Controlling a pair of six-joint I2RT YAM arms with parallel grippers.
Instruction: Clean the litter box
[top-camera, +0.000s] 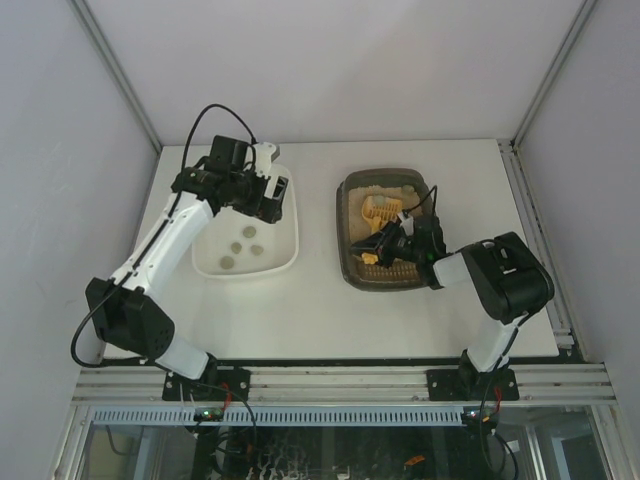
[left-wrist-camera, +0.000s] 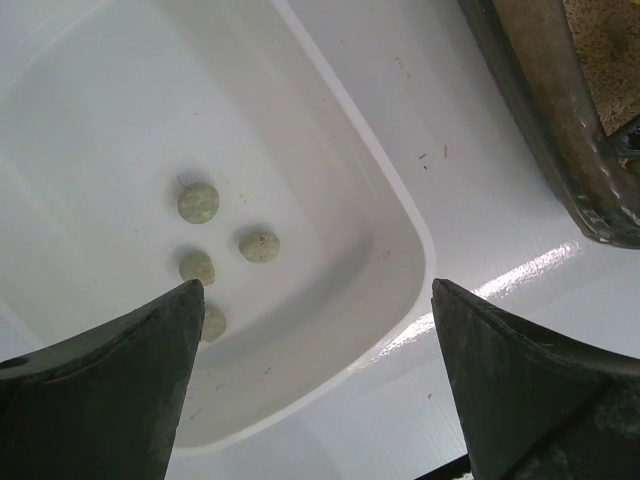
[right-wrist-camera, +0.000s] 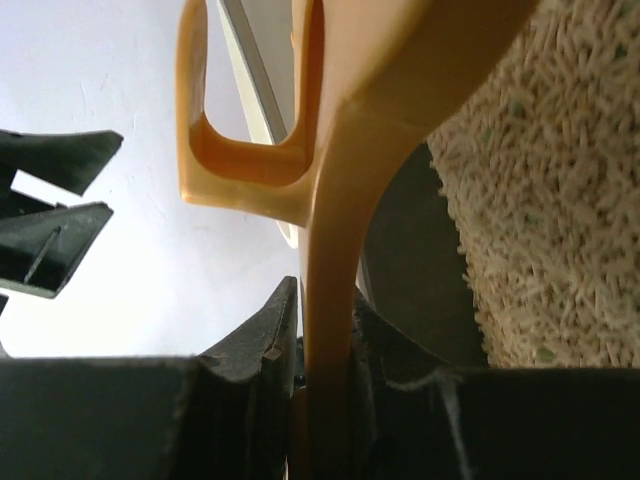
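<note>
Litter box (top-camera: 342, 235): dark brown-grey rounded plastic tray, sitting on the desk (top-camera: 320, 320), under the right tool (top-camera: 385, 247).
Right tool: squeezing the yellow slotted plastic scoop (top-camera: 380, 212).
Left tool (left-wrist-camera: 315, 290): hanging wide open, holding nothing.

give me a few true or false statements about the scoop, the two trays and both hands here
1. The right hand is shut on the yellow scoop. True.
2. The left hand grips a clump. False: it is open and holds nothing, above the white tray.
3. Round greenish clumps lie in the white tray. True.
4. In the top view, the litter box sits left of the white tray. False: it sits to the right of it.
5. The scoop lies in the white tray. False: its head is over the litter in the litter box.
</note>
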